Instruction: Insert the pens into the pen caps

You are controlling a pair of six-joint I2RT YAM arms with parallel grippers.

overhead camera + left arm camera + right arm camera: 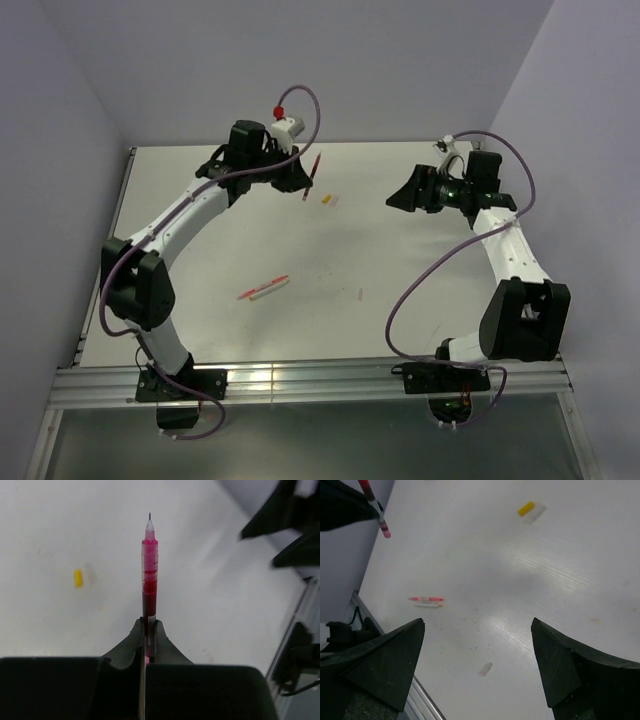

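Note:
My left gripper [149, 625] is shut on a thin dark-red pen [149, 565], whose bare tip points away from the jaws above the table. In the top view that pen [312, 178] hangs at the left gripper [303, 178], just left of centre. A yellowish cap [78, 577] and a white cap [90, 573] lie side by side on the table just beyond. My right gripper [478, 622] stands open and empty above a small pale cap [485, 668]. A red stick pen [426, 599] and a white one [427, 605] lie together nearer the front.
The white table [430, 300] ends in a metal rail [300, 380] at the near edge, where both arm bases stand. Grey walls close in the left, back and right sides. A red-knobbed white fixture [286, 122] sits on top of the left gripper.

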